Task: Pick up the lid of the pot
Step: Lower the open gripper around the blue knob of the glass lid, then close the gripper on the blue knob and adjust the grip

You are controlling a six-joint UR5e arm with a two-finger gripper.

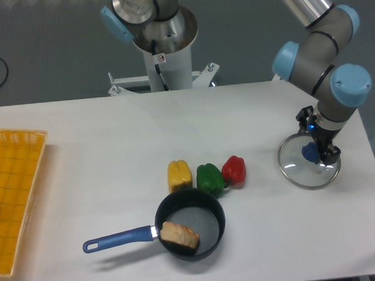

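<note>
Over the right side of the table, my gripper (317,135) points down at the pot lid, its fingers apart. The round, clear lid (296,166) lies flat on the table beneath it. A blue knob (310,151) at the lid's middle shows beside and below the fingers. The gripper hides the upper right part of the lid. Whether the fingers touch the knob or the lid cannot be told.
A black pot (218,222) with a blue handle (120,238) holds a brownish piece (180,235). Behind it are a yellow pepper (179,175), a green pepper (209,178) and a red pepper (234,171). An orange crate (14,193) stands at the left.
</note>
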